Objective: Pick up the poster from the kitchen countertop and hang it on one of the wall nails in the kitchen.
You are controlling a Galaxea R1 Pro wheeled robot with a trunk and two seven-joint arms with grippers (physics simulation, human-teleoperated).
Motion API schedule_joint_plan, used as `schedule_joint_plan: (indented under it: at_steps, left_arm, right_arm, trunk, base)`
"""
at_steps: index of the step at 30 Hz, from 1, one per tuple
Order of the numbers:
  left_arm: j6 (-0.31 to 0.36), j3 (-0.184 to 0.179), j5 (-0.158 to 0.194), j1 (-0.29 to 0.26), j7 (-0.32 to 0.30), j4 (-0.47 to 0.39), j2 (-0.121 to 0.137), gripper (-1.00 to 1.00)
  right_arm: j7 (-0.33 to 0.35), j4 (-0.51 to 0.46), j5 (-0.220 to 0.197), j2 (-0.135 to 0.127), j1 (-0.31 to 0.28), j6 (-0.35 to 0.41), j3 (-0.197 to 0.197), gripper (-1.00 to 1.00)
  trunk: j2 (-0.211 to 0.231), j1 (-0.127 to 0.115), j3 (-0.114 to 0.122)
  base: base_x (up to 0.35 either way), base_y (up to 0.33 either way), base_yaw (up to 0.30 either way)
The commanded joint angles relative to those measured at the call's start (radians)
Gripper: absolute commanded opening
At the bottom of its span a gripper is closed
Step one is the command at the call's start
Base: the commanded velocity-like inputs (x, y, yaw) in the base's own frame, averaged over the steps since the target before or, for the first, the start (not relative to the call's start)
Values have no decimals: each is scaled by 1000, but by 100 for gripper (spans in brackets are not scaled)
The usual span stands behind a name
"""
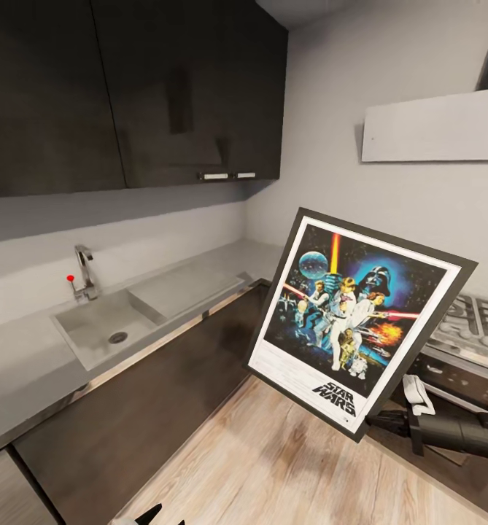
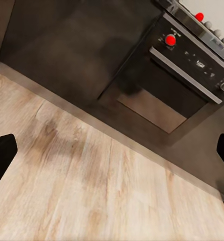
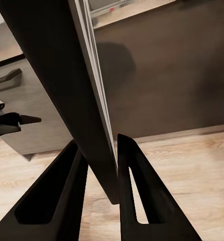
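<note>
Poster [image 3: 87,100] apparently between right gripper [image 3: 99,150] fingers

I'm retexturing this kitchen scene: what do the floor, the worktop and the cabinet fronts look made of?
The floor looks like pale wood planks, matt, with visible grain and board seams. The kitchen countertop looks like smooth grey stone or composite, matt; its sink seems moulded from the same material. The cabinet fronts look dark and semi-glossy, perhaps laminate, with a faint sheen.
</note>
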Motion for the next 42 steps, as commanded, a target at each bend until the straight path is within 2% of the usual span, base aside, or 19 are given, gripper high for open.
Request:
schedule_joint_plan:
  at_steps: [1, 42]
  left_arm:
    - [-6, -5, 6, 0, 1, 0, 1, 100]
    - [-6, -5, 6, 0, 1, 0, 1, 100]
  right_arm:
    - [6, 0, 0, 0, 0, 13, -1, -100]
    - [5, 0, 2, 2, 1, 10, 0, -100]
  trunk:
    - [6, -4, 2]
    - [293, -161, 130]
  base:
    - [0, 0, 0]
    - [0, 0, 0]
